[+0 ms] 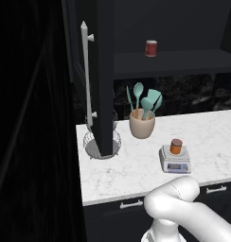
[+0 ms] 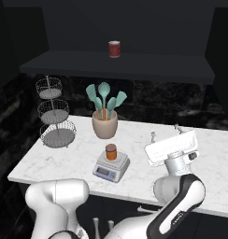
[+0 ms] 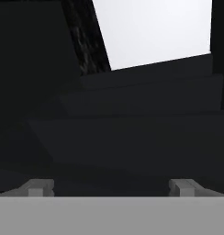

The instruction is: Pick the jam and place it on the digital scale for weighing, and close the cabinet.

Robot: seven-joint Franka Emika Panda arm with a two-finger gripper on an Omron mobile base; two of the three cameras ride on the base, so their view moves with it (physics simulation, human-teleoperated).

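Note:
The jam point(image 1: 176, 146) point(image 2: 111, 151), a small orange jar with a darker lid, stands upright on the digital scale point(image 1: 175, 163) point(image 2: 103, 171) near the counter's front edge. The cabinet's black door point(image 1: 105, 75) hangs open on the left, its long grey bar handle point(image 1: 86, 71) facing outward. My gripper point(image 2: 165, 131) is open and holds nothing. It hovers above the counter to the right of the scale, fingers pointing up and back. In the hand view the gripper point(image 3: 111, 187) has its fingertips point(image 3: 40, 187) wide apart, facing dark cabinet shelving.
A red jar point(image 1: 151, 48) point(image 2: 114, 48) stands on the open cabinet shelf. A beige cup of teal utensils point(image 1: 142, 124) point(image 2: 104, 123) sits behind the scale. A tiered wire basket point(image 2: 53, 112) point(image 1: 102, 144) stands at the counter's left end, under the open door.

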